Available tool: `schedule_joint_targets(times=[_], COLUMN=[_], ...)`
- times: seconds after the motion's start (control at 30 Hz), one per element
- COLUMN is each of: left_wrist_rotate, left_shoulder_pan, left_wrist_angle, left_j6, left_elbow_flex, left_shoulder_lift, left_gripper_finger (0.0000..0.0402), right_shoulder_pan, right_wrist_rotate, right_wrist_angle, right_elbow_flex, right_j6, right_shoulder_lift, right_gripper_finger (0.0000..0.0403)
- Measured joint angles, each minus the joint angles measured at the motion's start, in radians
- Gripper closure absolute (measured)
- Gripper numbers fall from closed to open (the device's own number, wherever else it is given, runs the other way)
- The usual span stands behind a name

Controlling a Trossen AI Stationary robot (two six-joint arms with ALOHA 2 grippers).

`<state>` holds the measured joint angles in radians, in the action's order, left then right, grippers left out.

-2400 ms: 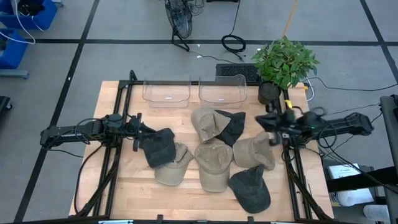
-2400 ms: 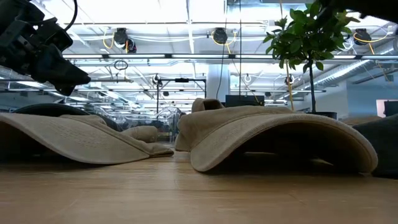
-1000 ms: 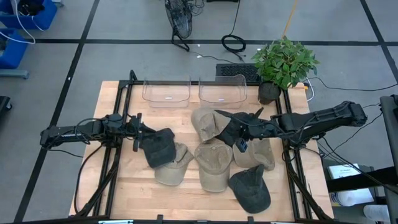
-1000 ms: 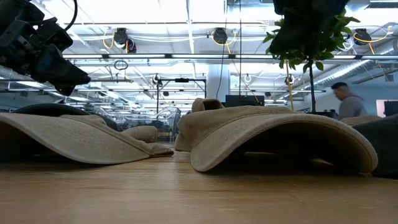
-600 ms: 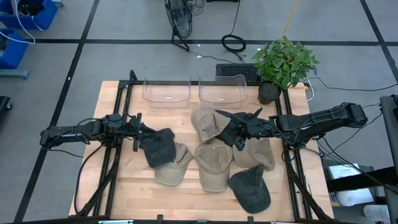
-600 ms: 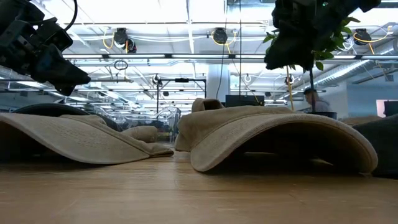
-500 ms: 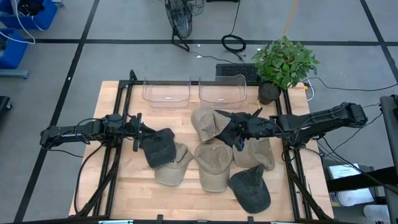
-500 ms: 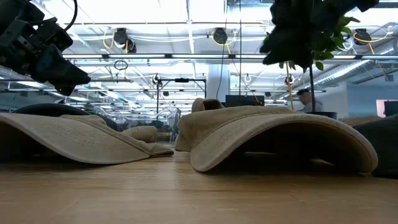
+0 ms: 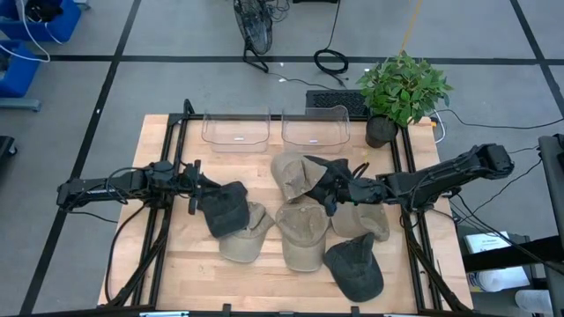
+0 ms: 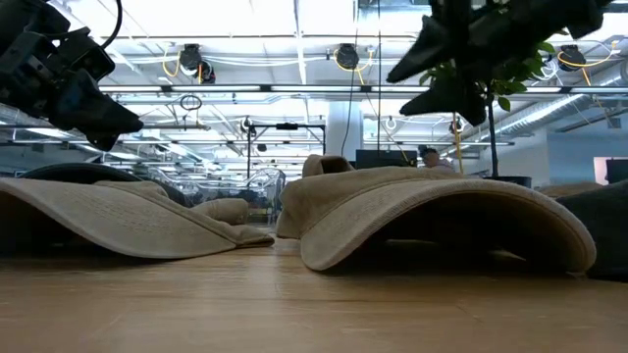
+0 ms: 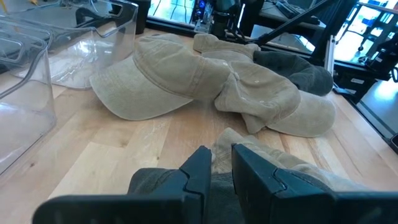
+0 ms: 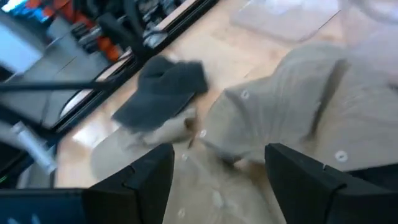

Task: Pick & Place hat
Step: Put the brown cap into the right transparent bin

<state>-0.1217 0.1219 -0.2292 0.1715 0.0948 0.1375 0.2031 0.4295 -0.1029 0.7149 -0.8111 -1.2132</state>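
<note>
Several tan and dark grey caps lie on the wooden table [image 9: 176,264]. My right gripper [image 9: 333,195] is open and hangs above a dark cap [image 9: 328,174] that lies partly under a tan cap [image 9: 289,172] in the far middle. It touches nothing. Its spread fingers show in the right wrist view [image 12: 217,177] and high in the low view [image 10: 446,59]. My left gripper [image 9: 199,187] waits at the left with its fingers slightly open. It hangs above the left side of another dark cap [image 9: 227,208], which rests on a tan cap [image 9: 247,236].
Two clear plastic bins [image 9: 236,130] [image 9: 315,128] stand at the table's far edge. A potted plant [image 9: 401,88] stands at the far right corner. More caps lie at the middle [image 9: 304,231], right [image 9: 363,216] and near right [image 9: 357,266]. Bare wood shows at the near left.
My right gripper has gone a little farther toward the table's left, above the dark cap in the far middle, with its fingers now apart. No cap has moved.
</note>
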Motion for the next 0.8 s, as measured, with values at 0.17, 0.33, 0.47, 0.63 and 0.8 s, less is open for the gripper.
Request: schedule_joint_targets(times=[0.17,0.33,0.47,0.63,0.8], left_wrist_rotate=[0.000,0.000,0.000,0.002,0.011], left_shoulder_pan=[0.000,0.000,0.000,0.000,0.000], left_wrist_angle=[-0.001,0.000,0.000,0.001,0.002], left_j6=[0.000,0.000,0.000,-0.072,-0.145], left_elbow_flex=[0.000,0.000,0.000,0.000,0.000], left_shoulder_lift=[0.000,0.000,0.000,0.000,0.000], left_gripper_finger=[0.0332,0.0332,0.0332,0.0332,0.0332], right_shoulder_pan=[0.035,0.041,0.038,0.032,0.034], right_wrist_rotate=[0.150,0.227,0.258,0.229,0.146], right_wrist_angle=[0.000,0.031,0.133,0.286,0.386], right_elbow_flex=[0.147,0.336,0.481,0.557,0.557], right_j6=[-0.008,-0.015,-0.068,-0.303,-0.533], right_shoulder_lift=[-0.108,-0.253,-0.361,-0.454,-0.500], right_gripper_finger=[0.0180,0.0181,0.0181,0.0181,0.0181])
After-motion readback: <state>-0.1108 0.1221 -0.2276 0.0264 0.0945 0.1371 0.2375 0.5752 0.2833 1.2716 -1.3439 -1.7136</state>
